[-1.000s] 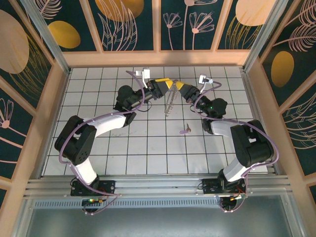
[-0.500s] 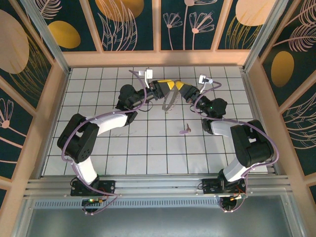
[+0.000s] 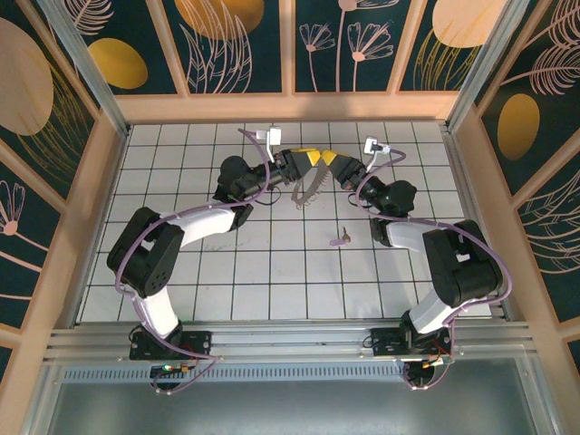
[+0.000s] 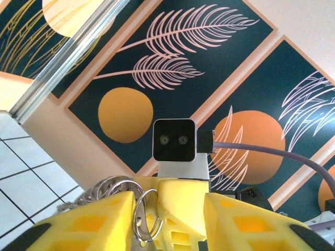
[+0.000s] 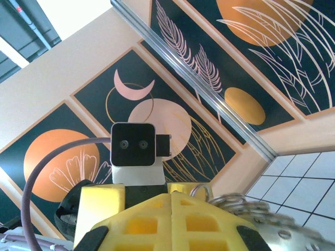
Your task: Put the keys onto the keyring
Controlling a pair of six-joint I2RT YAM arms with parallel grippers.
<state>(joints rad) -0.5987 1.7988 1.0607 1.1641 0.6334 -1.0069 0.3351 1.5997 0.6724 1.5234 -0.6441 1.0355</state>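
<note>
You have a keyring (image 4: pixel 142 217) of bright, polished metal wire. Gripper fingers (image 4: pixel 89 227): matt yellow plastic, moulded in a grid. Your key (image 3: pixel 341 238) reads matt mauve. Table (image 3: pixel 272 272): smooth white tiles, faint sheen

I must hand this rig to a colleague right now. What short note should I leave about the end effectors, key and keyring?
The left end effector: raised, jaws apart, a ring of the keyring between them.
The right end effector: tip to tip with the left, closed on the keyring, it seems.
The keyring hangs below both. The key lies flat on the table, untouched.
Done: keyring lifted. To do: pick up the key, thread it on.
</note>
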